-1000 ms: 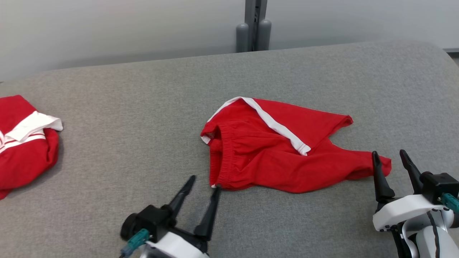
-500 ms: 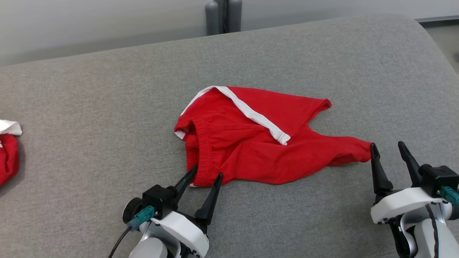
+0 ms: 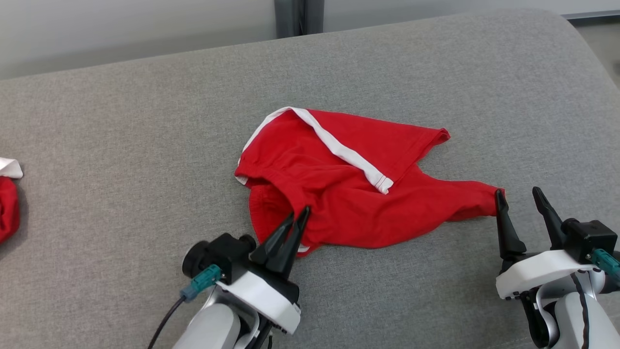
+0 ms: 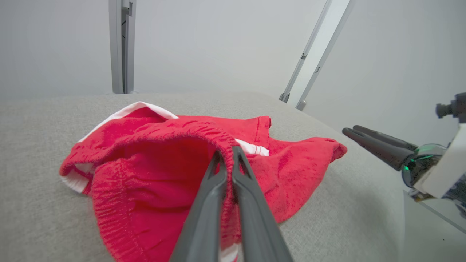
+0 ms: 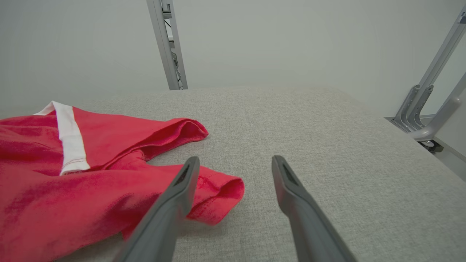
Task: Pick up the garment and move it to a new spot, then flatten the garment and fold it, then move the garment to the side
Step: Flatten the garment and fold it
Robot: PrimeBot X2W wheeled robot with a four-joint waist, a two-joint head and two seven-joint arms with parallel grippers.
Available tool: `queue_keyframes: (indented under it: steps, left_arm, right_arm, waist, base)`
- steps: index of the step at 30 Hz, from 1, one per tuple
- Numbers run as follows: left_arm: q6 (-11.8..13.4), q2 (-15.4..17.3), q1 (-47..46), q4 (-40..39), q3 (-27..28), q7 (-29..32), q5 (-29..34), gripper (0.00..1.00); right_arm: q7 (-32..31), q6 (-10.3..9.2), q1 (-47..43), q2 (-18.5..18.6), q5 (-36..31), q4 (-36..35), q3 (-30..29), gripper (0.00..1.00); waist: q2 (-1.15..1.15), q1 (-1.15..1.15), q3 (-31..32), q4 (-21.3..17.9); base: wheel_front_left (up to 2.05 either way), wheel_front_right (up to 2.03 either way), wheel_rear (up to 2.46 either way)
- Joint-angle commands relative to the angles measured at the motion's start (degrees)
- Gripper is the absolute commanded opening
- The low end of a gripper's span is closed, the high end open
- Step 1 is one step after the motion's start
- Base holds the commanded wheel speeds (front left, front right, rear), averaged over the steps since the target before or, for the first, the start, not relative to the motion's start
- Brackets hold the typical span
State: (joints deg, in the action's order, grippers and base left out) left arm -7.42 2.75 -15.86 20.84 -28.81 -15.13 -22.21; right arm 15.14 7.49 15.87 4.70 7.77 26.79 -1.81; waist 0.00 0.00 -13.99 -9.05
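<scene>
Newly snapped shut, my left pincer [image 3: 299, 213] grips the near waistband [image 4: 218, 136] of the garment [image 3: 348, 194], ready for lifting; my right pincer [image 3: 516, 191] stands open.

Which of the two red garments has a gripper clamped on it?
The middle shorts with the white stripe: the left gripper pinches their waistband. The other red garment lies untouched at the far left.

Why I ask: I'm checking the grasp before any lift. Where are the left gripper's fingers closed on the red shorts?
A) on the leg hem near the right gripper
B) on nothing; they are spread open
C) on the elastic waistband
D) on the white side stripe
C: the left gripper has its fingers pinched shut over the gathered waistband of the red shorts, while the white stripe lies apart from them.
</scene>
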Motion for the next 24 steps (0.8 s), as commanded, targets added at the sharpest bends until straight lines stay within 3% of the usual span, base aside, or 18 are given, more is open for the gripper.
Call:
queue_keyframes:
  steps: [1, 8, 16, 24]
  left_arm:
    - [-0.08, 0.29, -1.53, -1.77, 0.64, -0.02, 0.21, 0.00]
    - [-0.09, 0.27, -2.52, -5.84, 7.18, -0.02, 1.83, 0.00]
    - [1.58, 0.26, -8.41, 3.64, 15.81, -0.03, 7.42, 0.00]
    - [3.59, 0.71, -12.73, 11.39, 20.22, -0.02, 11.80, 0.00]
  right_arm:
    - [-0.01, 0.01, 0.35, 0.17, 0.30, 0.02, -0.08, 1.00]
    - [-0.01, 0.01, 1.11, 0.02, 0.69, 0.07, 0.21, 1.00]
    - [-0.01, 0.01, 2.81, -0.69, 1.69, 0.00, 2.42, 1.00]
    - [-0.01, 0.01, 3.24, -1.03, 2.07, -0.33, 2.87, 1.00]
  waist:
    - [0.00, 0.00, -0.20, 0.30]
    - [0.00, 0.00, -1.95, 0.98]
    - [0.00, 0.00, -4.94, -1.06]
    - [0.00, 0.00, -6.53, -2.40]
  base:
    - [0.00, 0.00, 0.00]
    - [0.00, 0.00, 0.00]
    - [0.00, 0.00, 0.00]
    - [0.00, 0.00, 0.00]
